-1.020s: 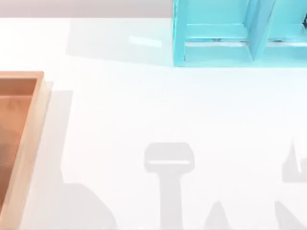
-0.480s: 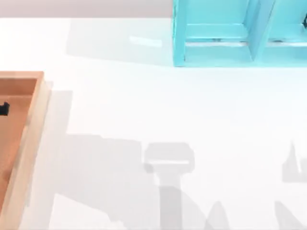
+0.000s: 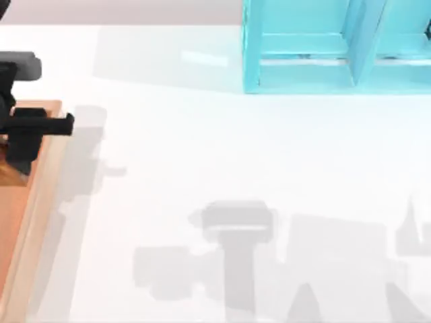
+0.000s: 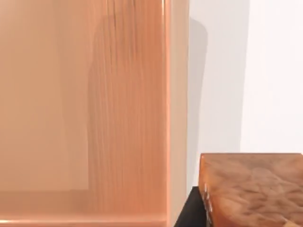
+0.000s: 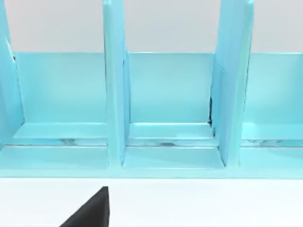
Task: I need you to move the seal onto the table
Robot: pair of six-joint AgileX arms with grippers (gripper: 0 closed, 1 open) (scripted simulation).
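Left gripper (image 3: pixel 23 151) is at the top view's left edge, over the far right corner of the wooden tray (image 3: pixel 40 202). The black cross-piece of the left gripper overhangs the tray's right rim, and the grey arm link runs off the left edge of the view behind it.

Left wrist view:
- The seal (image 4: pixel 251 189) sits close to the camera as an orange-brown block with a mottled face.
- One black finger (image 4: pixel 191 213) is flush against the seal's side. The opposite side is cut off by the frame edge.
- This reads as the claw pinching the seal.
- The tray's wall (image 4: pixel 177 94) is just beside the seal, with the tray floor on the wall's far side.
- The white table (image 4: pixel 274 71) is behind the seal. The seal lines up with the table side of the wall, not the tray interior.
- Cannot tell whether the seal's base touches any surface or hangs clear.

The tray lies along the left side of the table (image 3: pixel 236 148). The light blue shelf unit (image 3: pixel 303 47) stands at the far edge toward the right, well apart from the tray. Grey shadows fall on the near part of the table.

Right arm is idle. Its wrist view faces the shelf unit's open compartments (image 5: pixel 165 85) across a strip of table. One black edge of the right gripper (image 5: pixel 90 213) shows at the bottom of that view. Cannot tell whether that claw is spread or pressed together.
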